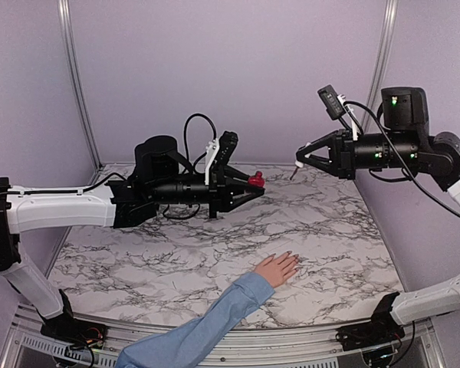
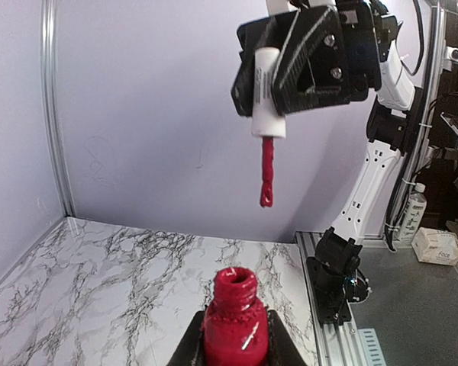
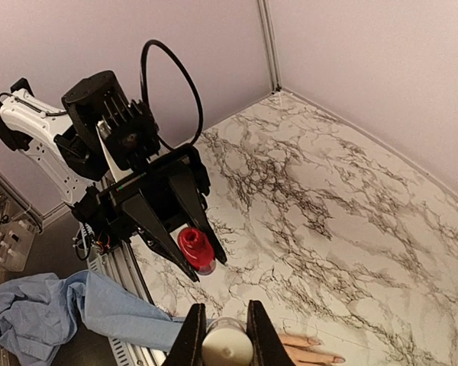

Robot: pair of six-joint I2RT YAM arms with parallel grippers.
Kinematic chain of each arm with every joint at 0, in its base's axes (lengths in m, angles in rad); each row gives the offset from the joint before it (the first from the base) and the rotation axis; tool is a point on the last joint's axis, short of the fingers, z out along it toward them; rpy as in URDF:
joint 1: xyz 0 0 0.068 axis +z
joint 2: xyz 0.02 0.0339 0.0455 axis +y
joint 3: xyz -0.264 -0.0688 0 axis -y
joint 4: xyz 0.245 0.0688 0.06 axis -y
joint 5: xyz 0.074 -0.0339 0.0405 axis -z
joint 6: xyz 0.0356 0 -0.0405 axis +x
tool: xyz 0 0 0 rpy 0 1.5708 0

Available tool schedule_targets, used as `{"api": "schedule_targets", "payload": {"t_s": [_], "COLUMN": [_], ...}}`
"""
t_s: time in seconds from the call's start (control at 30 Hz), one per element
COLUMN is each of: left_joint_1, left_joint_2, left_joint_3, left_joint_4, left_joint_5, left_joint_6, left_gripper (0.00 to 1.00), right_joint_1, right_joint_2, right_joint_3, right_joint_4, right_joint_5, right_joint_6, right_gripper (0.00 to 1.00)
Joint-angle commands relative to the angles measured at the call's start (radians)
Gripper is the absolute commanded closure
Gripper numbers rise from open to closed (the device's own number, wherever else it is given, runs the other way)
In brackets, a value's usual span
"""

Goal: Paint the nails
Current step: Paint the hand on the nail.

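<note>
Step in hand, as we read it: brush loaded, not yet at the hand. Right end effector [image 1: 300,159] was clamped on the white cap [image 3: 227,347] of the brush [image 2: 266,171]. Its red bristles hung above the open bottle [image 2: 235,320], clear of it. Left end effector [image 1: 253,185] was clamped on that bottle, held off the desk [image 1: 176,253]. The nails [image 1: 290,257] were on the human hand [image 1: 277,269], lying flat on the near desk, well apart from both end effectors. Next move likely calls for lowering the brush onto one nail with a light touch. Count: two end effectors, one bottle, one brush, one hand. Nails were too small for us to count.
</note>
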Motion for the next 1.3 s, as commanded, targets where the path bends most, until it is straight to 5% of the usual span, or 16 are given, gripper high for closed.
{"api": "schedule_targets", "payload": {"t_s": [0.0,0.33,0.7,1.0,1.27], "left_joint_1": [0.024,0.129,0.213,0.212,0.213], "left_joint_2": [-0.041,-0.111,-0.106,-0.06,-0.05], "left_joint_3": [-0.017,-0.101,-0.135,-0.139,-0.161], "left_joint_4": [0.005,0.009,-0.015,-0.016,-0.014], "left_joint_5": [-0.024,-0.056,-0.108,-0.195,-0.162], "left_joint_6": [-0.028,-0.071,-0.105,-0.114,-0.069], "left_gripper": [1.0,1.0,1.0,1.0,1.0], "right_joint_1": [-0.009,-0.01,-0.015,-0.203,-0.269], "right_joint_2": [-0.093,-0.259,-0.192,-0.122,-0.089], "right_joint_3": [-0.116,-0.462,-0.698,-0.738,-0.82], "right_joint_4": [-0.057,-0.028,0.12,0.161,0.263], "right_joint_5": [0.16,0.302,0.291,0.08,0.021], "right_joint_6": [0.147,0.407,0.277,0.062,0.16], "right_gripper": [1.0,1.0,1.0,1.0,1.0]}}
